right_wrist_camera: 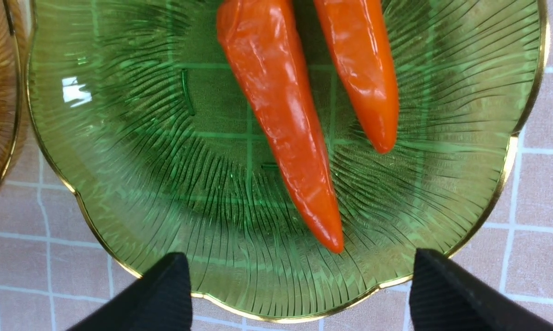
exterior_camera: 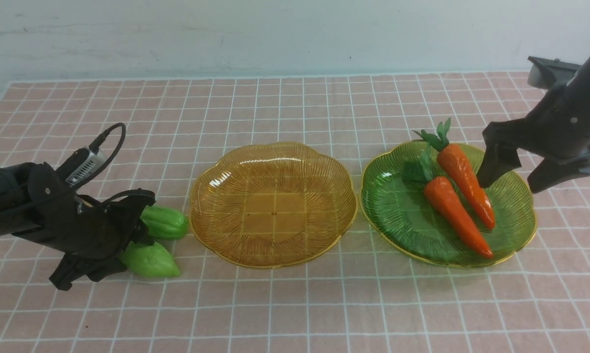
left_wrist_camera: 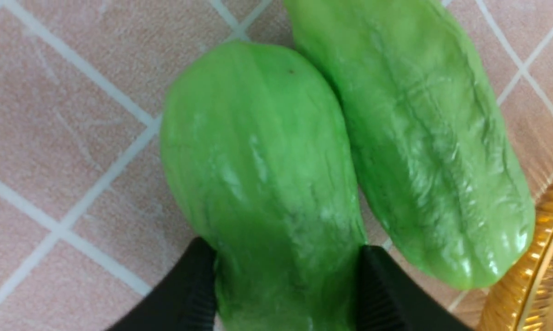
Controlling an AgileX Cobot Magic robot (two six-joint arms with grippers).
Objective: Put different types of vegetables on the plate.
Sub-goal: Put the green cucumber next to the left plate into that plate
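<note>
Two light-green gourds lie side by side on the cloth left of the amber plate (exterior_camera: 236, 171). My left gripper (exterior_camera: 128, 240) is shut on the nearer gourd (exterior_camera: 152, 261), its black fingers (left_wrist_camera: 193, 285) pressed against both sides of that gourd (left_wrist_camera: 258, 174). The farther gourd (exterior_camera: 167, 221) touches it and ends by the amber rim (left_wrist_camera: 547, 276). Two orange carrots (exterior_camera: 464, 176) (exterior_camera: 454, 211) with green tops lie in the green plate (exterior_camera: 397, 230). My right gripper (exterior_camera: 509, 186) hangs open and empty over that plate's right side; the carrots (right_wrist_camera: 281, 115) (right_wrist_camera: 363, 78) lie beyond its fingers.
The amber plate holds nothing and stands between the gourds and the green plate (right_wrist_camera: 120, 184), their rims nearly touching. A pink checked cloth (exterior_camera: 295, 314) covers the table. A pale wall runs along the back.
</note>
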